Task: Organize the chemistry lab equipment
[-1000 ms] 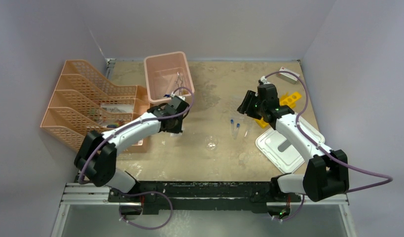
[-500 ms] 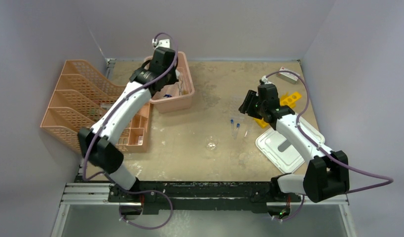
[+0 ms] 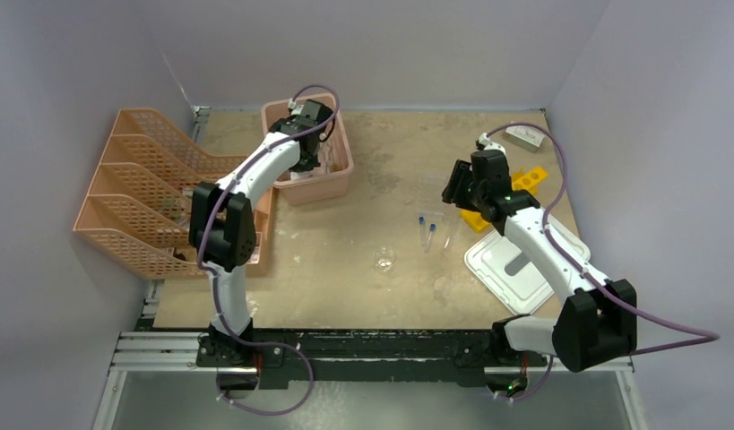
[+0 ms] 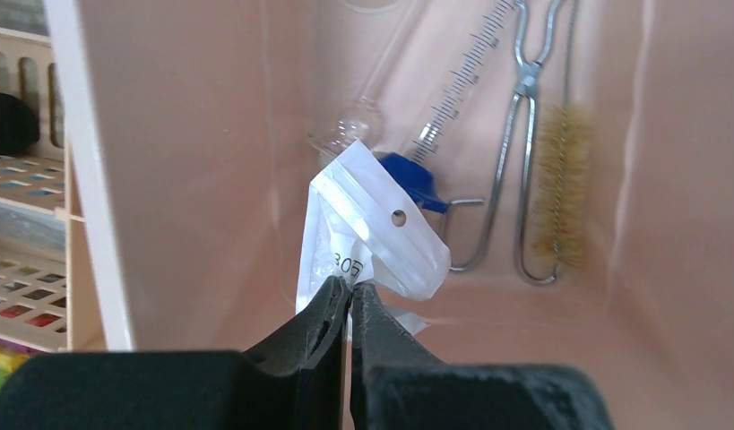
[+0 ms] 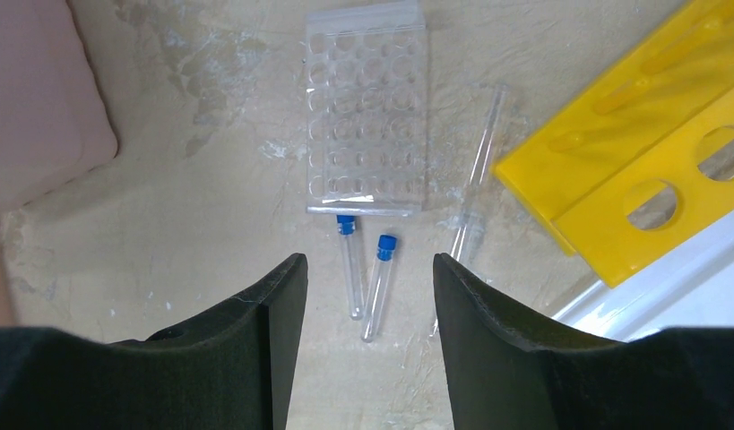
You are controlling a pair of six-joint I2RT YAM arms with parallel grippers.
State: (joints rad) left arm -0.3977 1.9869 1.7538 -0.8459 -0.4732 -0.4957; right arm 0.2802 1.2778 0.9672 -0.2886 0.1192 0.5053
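Note:
My left gripper (image 4: 351,287) is shut on a small white plastic packet (image 4: 372,228) and hangs inside the pink bin (image 3: 338,179). On the bin's floor lie metal scissor-tongs (image 4: 515,134), a wire tube brush (image 4: 560,179) and a graduated dropper with a blue end (image 4: 408,175). My right gripper (image 5: 367,269) is open and hovers over two blue-capped tubes (image 5: 349,269) (image 5: 381,282) lying on the table. Just beyond the tubes lie a clear rack (image 5: 367,116), a thin glass rod (image 5: 479,170) and a yellow holed rack (image 5: 650,152). A tiny glass beaker (image 3: 384,262) stands mid-table.
Orange mesh file trays (image 3: 157,193) line the left side beside the pink bin. A white lid (image 3: 515,269) lies at the right under my right arm. A small white box (image 3: 527,136) sits at the back right corner.
My left arm has swung from mid-table up to the pink bin and dipped into it, jaws staying shut. The right arm has barely moved and stays open.

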